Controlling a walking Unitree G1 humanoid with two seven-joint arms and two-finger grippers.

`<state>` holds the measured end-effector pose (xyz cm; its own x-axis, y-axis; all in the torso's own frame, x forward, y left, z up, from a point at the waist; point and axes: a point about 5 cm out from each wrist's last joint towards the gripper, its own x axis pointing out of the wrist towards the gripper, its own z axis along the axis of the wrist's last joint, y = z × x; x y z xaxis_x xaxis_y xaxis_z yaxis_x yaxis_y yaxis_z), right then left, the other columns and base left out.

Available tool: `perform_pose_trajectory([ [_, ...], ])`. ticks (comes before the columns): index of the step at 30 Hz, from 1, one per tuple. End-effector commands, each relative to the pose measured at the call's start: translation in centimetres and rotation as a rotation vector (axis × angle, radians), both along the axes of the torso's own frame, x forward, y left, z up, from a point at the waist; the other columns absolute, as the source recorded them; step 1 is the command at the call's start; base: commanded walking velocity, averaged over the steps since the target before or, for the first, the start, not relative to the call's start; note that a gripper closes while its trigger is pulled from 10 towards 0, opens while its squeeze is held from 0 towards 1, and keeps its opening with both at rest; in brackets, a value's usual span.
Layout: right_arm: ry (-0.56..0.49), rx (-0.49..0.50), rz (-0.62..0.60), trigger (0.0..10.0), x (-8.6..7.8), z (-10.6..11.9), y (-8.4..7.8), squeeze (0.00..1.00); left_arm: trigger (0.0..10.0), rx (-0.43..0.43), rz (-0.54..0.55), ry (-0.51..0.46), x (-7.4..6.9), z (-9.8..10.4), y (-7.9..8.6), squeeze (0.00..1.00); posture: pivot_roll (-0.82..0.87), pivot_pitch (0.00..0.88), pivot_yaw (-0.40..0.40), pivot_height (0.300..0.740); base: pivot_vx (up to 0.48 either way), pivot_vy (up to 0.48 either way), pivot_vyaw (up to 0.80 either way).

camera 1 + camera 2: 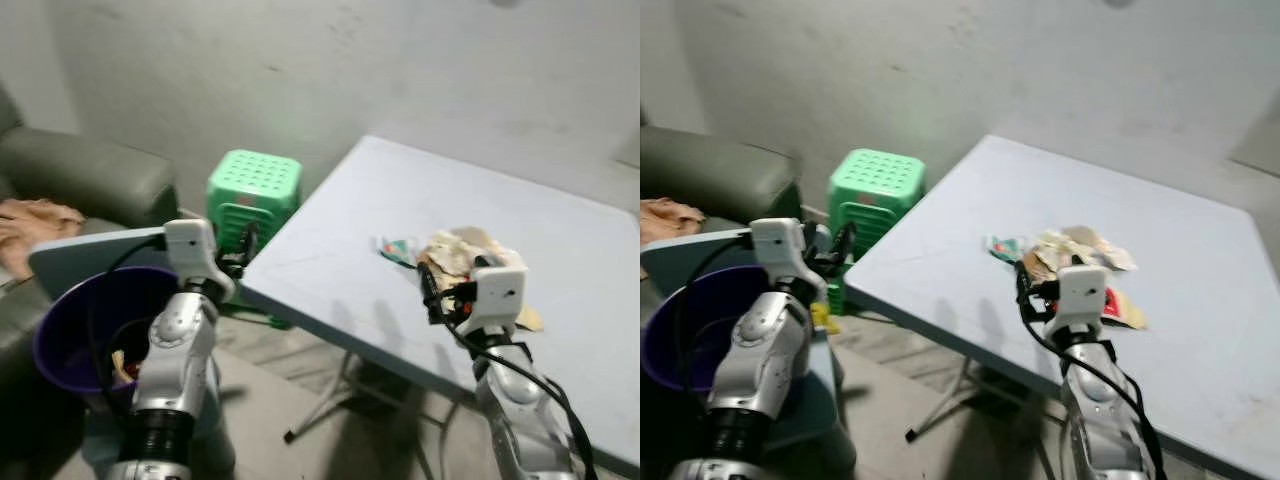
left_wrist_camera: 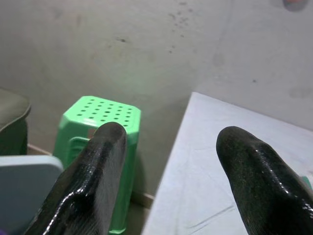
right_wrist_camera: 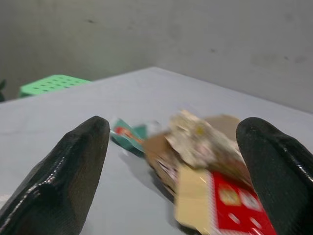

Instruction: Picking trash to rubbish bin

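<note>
A pale blue-grey worktop (image 1: 400,200) stands against a bare wall, one corner pointing toward the robot. On it lies a small pile of trash (image 1: 462,252): crumpled pale paper, brown card, and a red and yellow packet (image 3: 230,205) nearest the robot. A teal wrapper (image 1: 397,248) lies flat just beside the pile, on its left. The pile spreads wider than deep, its long axis running roughly left to right across the worktop, with the teal wrapper as its left end.

The right pincer (image 3: 176,161) is raised over the near part of the worktop, its two black fingers spread wide. The trash sits just ahead of the fingertips, between their lines, not touching either finger (image 3: 73,166). In the head views the right wrist's white housing hides the near edge of the pile.

The left pincer (image 2: 168,147) is held off the worktop's left corner, fingers spread and holding nothing. It points toward a green plastic stool (image 1: 254,185) with a perforated top that stands by the wall, left of the worktop.

A purple rubbish bin (image 1: 70,320) stands low on the left beside the left arm, well apart from the trash. Behind it is a dark green sofa (image 1: 85,175) with an orange cloth (image 1: 30,225) on it.
</note>
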<state>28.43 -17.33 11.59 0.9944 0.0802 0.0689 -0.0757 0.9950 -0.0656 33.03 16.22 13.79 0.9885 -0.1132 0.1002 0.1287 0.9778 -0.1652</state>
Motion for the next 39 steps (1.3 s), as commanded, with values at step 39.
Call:
perform_pose_trajectory([
  [39, 0.036, 0.052, -0.037, 10.0, -1.0, -0.2, -0.2, 0.0, 10.0, 0.062, -0.282, 0.089, -2.1, -1.0, -3.7, 0.0, -0.08, 0.001, -0.059, 0.74, 0.074, 0.0, -0.08],
])
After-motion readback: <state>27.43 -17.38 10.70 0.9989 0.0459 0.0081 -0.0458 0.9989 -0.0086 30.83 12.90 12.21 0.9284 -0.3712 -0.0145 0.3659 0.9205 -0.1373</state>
